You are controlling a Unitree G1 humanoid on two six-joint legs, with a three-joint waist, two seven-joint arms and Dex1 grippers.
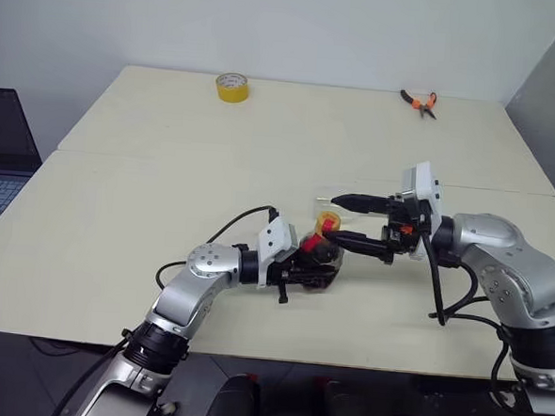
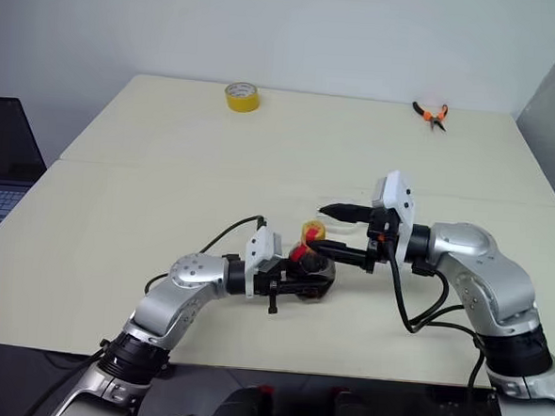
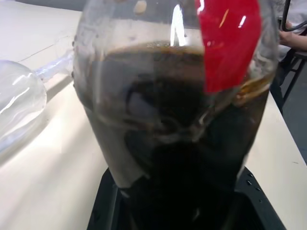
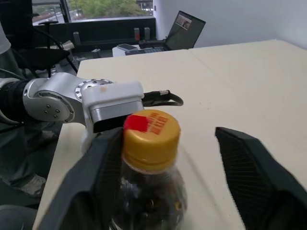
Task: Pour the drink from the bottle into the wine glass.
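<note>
gripping the bottle (image 1: 320, 260) in the left gripper (image 1: 323, 265), cap (image 4: 151, 137) on
right gripper (image 1: 341, 219) spread wide around the cap, touching nothing.

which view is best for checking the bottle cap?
Right wrist view: the orange-yellow screw cap on the squat clear plastic bottle sits close and centred, still on, between the right gripper's spread black fingers. Both eye views show it small. The left wrist view gives the bottle's body and dark drink.
</note>
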